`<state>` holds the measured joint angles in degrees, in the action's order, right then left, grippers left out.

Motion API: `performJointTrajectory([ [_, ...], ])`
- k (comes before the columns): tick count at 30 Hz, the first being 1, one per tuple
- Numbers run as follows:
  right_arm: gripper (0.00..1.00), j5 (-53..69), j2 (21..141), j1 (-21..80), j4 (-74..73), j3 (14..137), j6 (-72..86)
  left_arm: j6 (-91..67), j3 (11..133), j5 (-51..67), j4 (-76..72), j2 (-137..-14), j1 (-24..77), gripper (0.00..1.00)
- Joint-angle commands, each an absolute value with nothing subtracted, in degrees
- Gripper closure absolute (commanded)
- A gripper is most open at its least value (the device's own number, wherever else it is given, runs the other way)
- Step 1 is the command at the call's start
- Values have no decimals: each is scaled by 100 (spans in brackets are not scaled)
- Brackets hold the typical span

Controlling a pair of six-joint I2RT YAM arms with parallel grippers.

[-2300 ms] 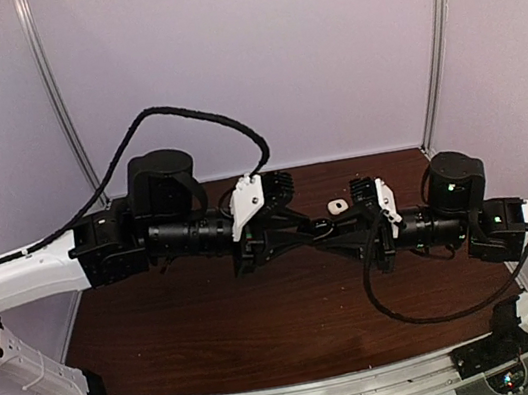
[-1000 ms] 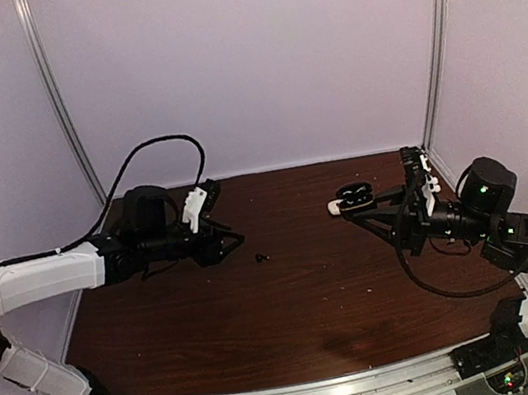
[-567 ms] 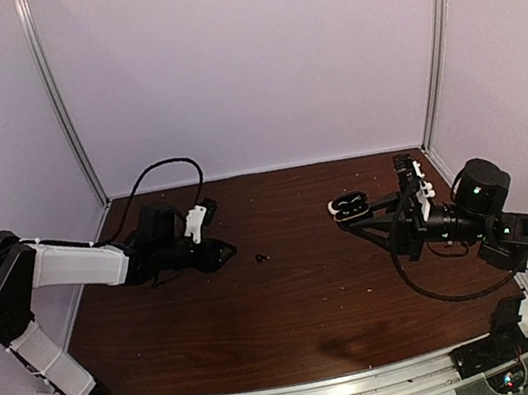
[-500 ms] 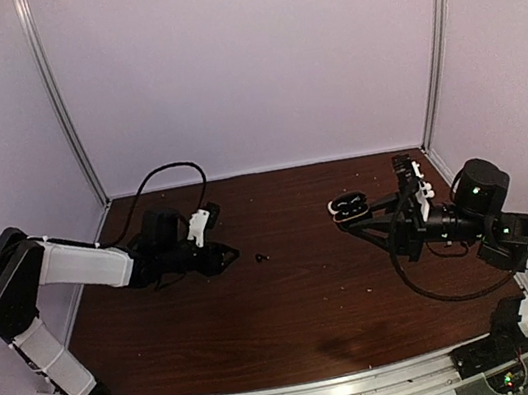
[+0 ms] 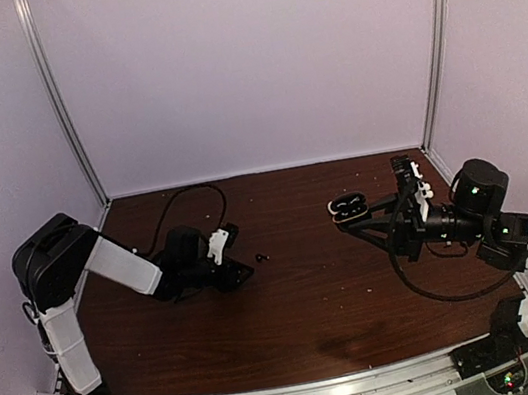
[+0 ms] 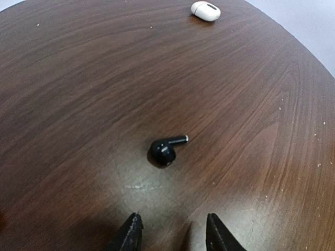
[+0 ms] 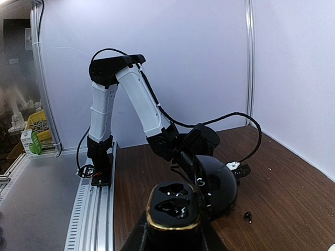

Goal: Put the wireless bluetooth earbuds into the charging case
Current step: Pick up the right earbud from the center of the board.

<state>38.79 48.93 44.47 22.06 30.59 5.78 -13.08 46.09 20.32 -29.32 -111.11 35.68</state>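
One black earbud (image 6: 166, 149) with a short stem lies on the brown table (image 6: 78, 78), also seen as a dark speck from above (image 5: 260, 257) and in the right wrist view (image 7: 247, 215). My left gripper (image 6: 174, 235) is low over the table just short of it, open, with nothing between the fingers (image 5: 241, 271). My right gripper (image 7: 175, 230) is shut on the black charging case (image 7: 174, 212). The case has a gold rim, its lid stands open and both wells are empty. From above the case (image 5: 353, 205) is at the right rear.
A small white rounded object (image 6: 205, 10) lies on the table beside the held case (image 5: 334, 208); it is too small to tell what it is. The left arm's cable (image 5: 183, 199) loops over the back left of the table. Purple walls enclose the table.
The left arm has folded back and dropped low, bringing its gripper down just left of the black earbud, jaws wider. The right gripper holds the case almost still.
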Motion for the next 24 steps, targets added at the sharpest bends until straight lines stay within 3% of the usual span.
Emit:
performJointTrajectory([
  [1, 100, 3878, 4867, 4419, 2359, 3075, 567, -1136, 4949, 1815, -3439, -11414, 3697, 56],
  [24, 100, 3735, 4789, 4412, 2202, 3098, 519, -831, 5287, 1530, -3715, -12219, 3840, 70],
])
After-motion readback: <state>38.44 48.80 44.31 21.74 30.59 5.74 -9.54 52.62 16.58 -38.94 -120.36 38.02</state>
